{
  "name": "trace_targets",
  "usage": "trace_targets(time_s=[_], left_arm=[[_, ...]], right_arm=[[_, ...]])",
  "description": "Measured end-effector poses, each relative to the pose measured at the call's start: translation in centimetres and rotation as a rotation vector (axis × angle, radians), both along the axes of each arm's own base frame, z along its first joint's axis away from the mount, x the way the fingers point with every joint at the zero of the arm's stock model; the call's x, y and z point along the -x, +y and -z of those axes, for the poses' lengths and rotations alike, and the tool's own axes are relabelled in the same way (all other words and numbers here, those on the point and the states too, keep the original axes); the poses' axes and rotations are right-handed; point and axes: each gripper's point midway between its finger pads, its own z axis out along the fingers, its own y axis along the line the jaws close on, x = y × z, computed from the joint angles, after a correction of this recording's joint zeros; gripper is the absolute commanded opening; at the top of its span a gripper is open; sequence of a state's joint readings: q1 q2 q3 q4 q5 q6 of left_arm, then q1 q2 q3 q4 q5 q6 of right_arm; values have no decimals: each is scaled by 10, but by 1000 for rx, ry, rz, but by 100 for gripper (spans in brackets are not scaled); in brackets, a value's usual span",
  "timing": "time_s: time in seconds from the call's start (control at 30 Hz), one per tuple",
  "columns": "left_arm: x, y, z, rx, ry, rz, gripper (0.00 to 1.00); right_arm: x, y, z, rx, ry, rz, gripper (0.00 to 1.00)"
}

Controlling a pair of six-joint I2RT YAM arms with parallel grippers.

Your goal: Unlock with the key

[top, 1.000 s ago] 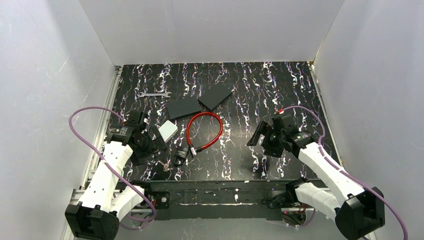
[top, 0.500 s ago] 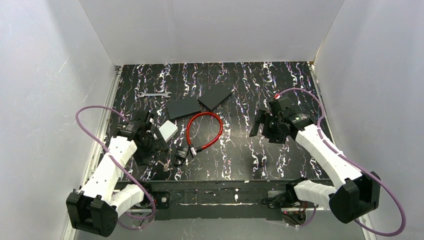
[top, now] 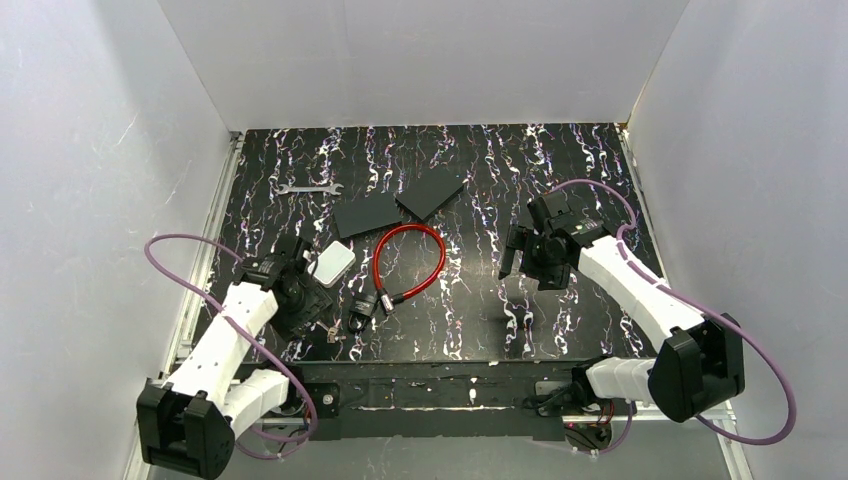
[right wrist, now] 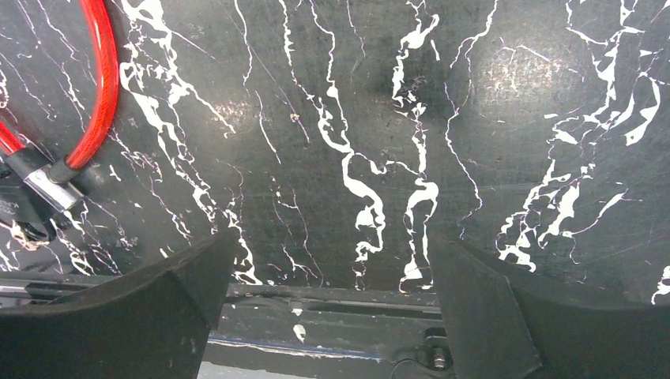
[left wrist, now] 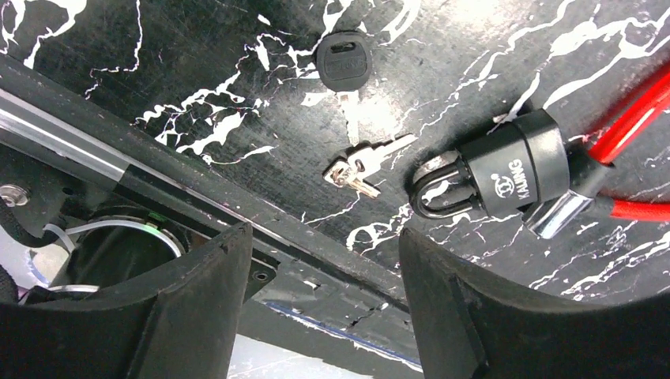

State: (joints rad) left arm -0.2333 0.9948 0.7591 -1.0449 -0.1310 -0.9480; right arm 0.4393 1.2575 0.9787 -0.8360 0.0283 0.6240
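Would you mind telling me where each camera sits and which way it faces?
Top external: fixed above and behind the bases, looking down on the black white-veined table; both white arms show, with left gripper and right gripper.
Left wrist: on the left arm, looking down at the tiny silvery ringed key near the table's front edge; its two black fingers show.
Right wrist: on the right arm, looking down at mostly bare table; its black fingers show.
Shared: both wrist views catch the red cable loop.
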Motion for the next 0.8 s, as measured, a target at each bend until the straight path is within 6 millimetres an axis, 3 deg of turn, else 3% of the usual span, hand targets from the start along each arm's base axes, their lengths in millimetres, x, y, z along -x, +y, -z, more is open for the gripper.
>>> trace_targets(time_s=[0.13, 0.27, 0.57, 0.8], left_arm=[[-9, 2, 4, -16, 5, -27, 55], [-22, 4, 12, -37, 43, -57, 55], [-31, 10, 41, -2, 63, -81, 54], [-46, 9, 48, 5, 24, -39, 49]], right_arm=[[0, 0, 1, -2, 8, 17, 100], [1, 1, 1, -5, 13, 33, 100], [1, 0, 0, -8, 18, 51, 100], [7, -2, 4, 5, 48, 55, 100]])
